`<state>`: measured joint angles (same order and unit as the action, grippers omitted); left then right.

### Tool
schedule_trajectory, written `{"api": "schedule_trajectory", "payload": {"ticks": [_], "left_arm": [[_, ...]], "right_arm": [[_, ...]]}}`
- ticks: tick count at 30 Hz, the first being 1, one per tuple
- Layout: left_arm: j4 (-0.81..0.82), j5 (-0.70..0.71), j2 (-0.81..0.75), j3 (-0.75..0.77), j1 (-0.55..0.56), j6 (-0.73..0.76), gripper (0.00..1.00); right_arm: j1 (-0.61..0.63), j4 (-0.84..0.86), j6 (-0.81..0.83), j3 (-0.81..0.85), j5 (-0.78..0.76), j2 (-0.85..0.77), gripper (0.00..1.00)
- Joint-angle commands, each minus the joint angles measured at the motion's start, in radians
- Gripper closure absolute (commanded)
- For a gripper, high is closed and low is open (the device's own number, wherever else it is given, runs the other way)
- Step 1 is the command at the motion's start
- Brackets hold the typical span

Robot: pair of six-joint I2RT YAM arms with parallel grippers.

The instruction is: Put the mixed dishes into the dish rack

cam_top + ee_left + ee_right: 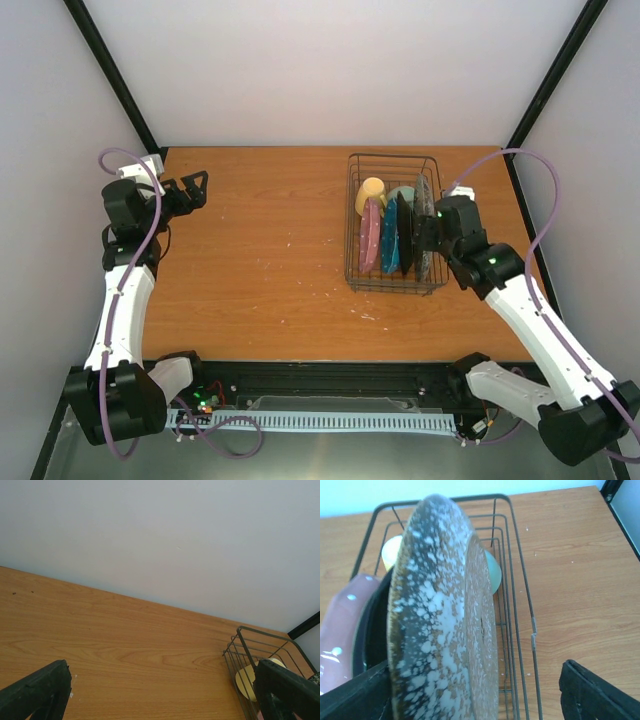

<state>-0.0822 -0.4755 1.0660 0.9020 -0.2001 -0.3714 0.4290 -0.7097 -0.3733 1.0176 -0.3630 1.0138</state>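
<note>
The dish rack point(352, 222) stands at the table's back right. In it are the yellow mug point(370, 189), the mint-green bowl point(402, 194), and on edge the pink dotted plate point(370, 236), teal dotted plate point(390, 242), dark-rimmed plate point(405, 236) and grey speckled plate point(425, 205). My right gripper point(429, 233) is open over the rack's right side. In the right wrist view the speckled plate point(437, 630) stands between its spread fingers point(597, 695). My left gripper point(196, 188) is open and empty at the far left.
In the left wrist view the rack's corner point(239, 639) and the mug point(248, 680) show at the right, past bare wood. Black frame posts point(115, 75) rise at both back corners. White walls close in the table.
</note>
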Motion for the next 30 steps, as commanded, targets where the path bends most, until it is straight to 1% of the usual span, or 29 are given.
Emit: {"api": "schedule_trajectory", "payload": {"ticks": [1,8,13,18,24,30], "left_arm": [[0.023,-0.001,-0.014,0.013,0.002,0.009,0.0],[0.022,0.002,-0.017,0.022,0.002,0.007,0.0],[0.027,0.003,-0.011,0.032,0.001,-0.002,0.0],[0.046,-0.018,-0.001,0.032,0.002,-0.022,0.0],[0.053,-0.021,0.02,0.06,-0.004,-0.011,0.0],[0.078,-0.096,0.078,0.077,-0.048,-0.034,0.0]], "right_arm": [[0.004,-0.019,-0.01,0.057,-0.044,-0.066,0.15],[0.003,0.039,0.009,0.094,0.007,-0.141,0.13],[0.004,0.072,0.031,0.124,0.014,-0.207,0.13],[0.004,0.041,0.069,0.152,-0.027,-0.232,0.11],[0.004,0.004,0.089,0.164,-0.081,-0.268,0.1],[0.004,0.001,0.091,0.153,-0.119,-0.286,0.09]]}}
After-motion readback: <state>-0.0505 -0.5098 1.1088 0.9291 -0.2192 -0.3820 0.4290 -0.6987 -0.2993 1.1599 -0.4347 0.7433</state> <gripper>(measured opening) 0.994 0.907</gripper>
